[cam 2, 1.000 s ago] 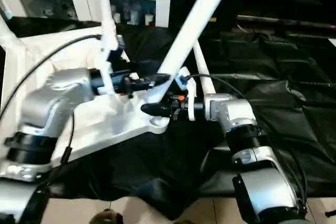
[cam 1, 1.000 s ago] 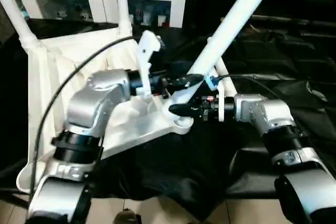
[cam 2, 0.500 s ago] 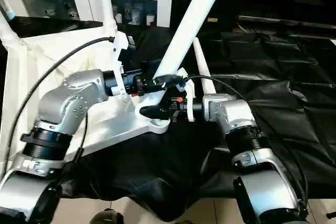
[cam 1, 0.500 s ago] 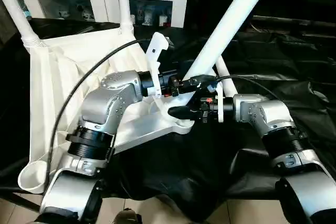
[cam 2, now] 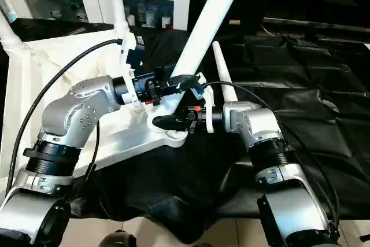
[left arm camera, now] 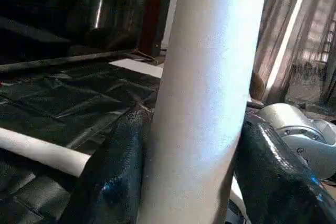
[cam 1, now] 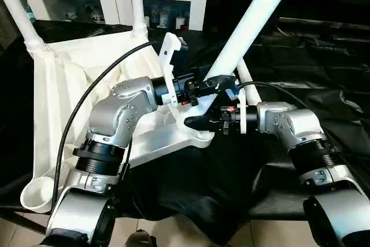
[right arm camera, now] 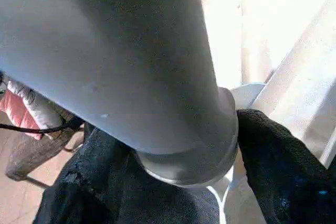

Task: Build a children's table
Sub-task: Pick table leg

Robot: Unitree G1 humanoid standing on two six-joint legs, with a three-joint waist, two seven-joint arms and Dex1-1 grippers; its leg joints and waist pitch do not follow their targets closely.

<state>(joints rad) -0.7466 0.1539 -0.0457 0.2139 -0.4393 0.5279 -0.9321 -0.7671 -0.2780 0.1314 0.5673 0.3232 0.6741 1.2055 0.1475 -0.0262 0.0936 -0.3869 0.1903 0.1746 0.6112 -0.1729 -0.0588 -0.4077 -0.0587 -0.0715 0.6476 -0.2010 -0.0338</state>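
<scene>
Left eye view shows the children's table (cam 1: 63, 85) lying upside down on the black bench (cam 1: 324, 79), with its white top tipped up and two legs already standing tall at the far corners. A third leg (cam 1: 254, 15) leans up and away from the near corner socket (cam 1: 199, 134), and a fourth leg (cam 2: 222, 79) lies on the bench just behind it. The left hand (cam 1: 222, 82) holds the leaning leg a little way up, with a black finger on each side of the tube, as the left wrist view shows. The right hand (cam 1: 199, 122) holds the same leg lower down, right by its fat end at the socket, and the right wrist view shows its fingers (right arm camera: 273, 171) hugging that end. I think the step is pushing and turning this leg into its hole. To do it well, the leg should stand straight over the socket, not slanted, before any hard push. Both hands should keep a snug hold so the smooth tube does not slip. If it goes in crooked, it may jam or pop out.
</scene>
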